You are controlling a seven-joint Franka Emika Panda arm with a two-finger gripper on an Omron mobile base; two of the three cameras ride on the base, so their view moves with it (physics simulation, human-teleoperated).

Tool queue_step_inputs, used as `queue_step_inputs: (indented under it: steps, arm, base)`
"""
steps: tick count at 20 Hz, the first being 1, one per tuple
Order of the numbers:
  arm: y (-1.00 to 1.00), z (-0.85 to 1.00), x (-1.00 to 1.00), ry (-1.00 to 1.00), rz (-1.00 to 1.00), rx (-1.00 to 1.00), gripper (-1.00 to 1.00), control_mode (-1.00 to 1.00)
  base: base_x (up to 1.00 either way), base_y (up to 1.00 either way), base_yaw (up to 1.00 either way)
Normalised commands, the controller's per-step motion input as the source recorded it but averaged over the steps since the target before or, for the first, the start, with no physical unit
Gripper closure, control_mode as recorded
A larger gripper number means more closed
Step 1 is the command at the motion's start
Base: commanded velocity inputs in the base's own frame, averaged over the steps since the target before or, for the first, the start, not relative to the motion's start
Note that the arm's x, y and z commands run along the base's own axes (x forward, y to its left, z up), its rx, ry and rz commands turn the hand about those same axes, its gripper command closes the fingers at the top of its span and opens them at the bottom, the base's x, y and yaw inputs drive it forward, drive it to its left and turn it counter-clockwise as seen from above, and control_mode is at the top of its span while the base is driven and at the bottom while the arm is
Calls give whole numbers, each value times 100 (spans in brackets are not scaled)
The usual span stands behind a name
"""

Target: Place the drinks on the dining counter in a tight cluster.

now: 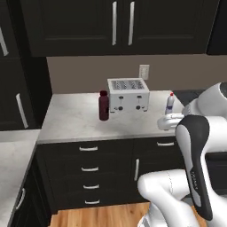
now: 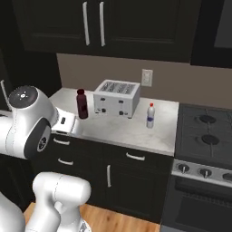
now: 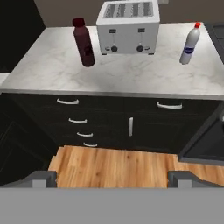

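A squat maroon bottle (image 1: 103, 105) (image 2: 82, 103) (image 3: 84, 42) with a maroon cap stands upright on the marble worktop (image 1: 75, 119), left of the silver toaster. To the toaster's right stands a small pale bottle (image 1: 170, 103) (image 2: 150, 115) (image 3: 191, 44) with a red cap. My gripper (image 3: 111, 179) hangs in front of the worktop, above the wooden floor. It is open wide, and nothing sits between its fingertips (image 3: 40, 177). Both bottles are well apart from it. The dining counter is out of view.
A silver toaster (image 1: 128, 94) (image 2: 116, 98) (image 3: 127, 27) sits between the bottles near the back wall. Dark drawers (image 3: 81, 127) run below the worktop. A stove (image 2: 204, 131) adjoins its right end. Another marble surface (image 1: 13, 159) lies at the lower left.
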Motion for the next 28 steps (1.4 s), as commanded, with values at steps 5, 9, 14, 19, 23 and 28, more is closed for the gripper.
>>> queue_step_inputs:
  steps: [5, 9, 14, 19, 23, 28]
  arm:
    - [0, 0, 0, 0, 0, 0, -100, 100]
    - [0, 0, 0, 0, 0, 0, -100, 100]
    - [0, 0, 0, 0, 0, 0, -100, 100]
    - [0, 0, 0, 0, 0, 0, -100, 100]
    - [0, 0, 0, 0, 0, 0, -100, 100]
    - [0, 0, 0, 0, 0, 0, -100, 100]
  base:
    - [32, 49, -7]
    - [59, 44, -6]
    - [63, 31, -11]
    - [41, 21, -21]
    - [51, 12, -28]
    - [53, 29, -29]
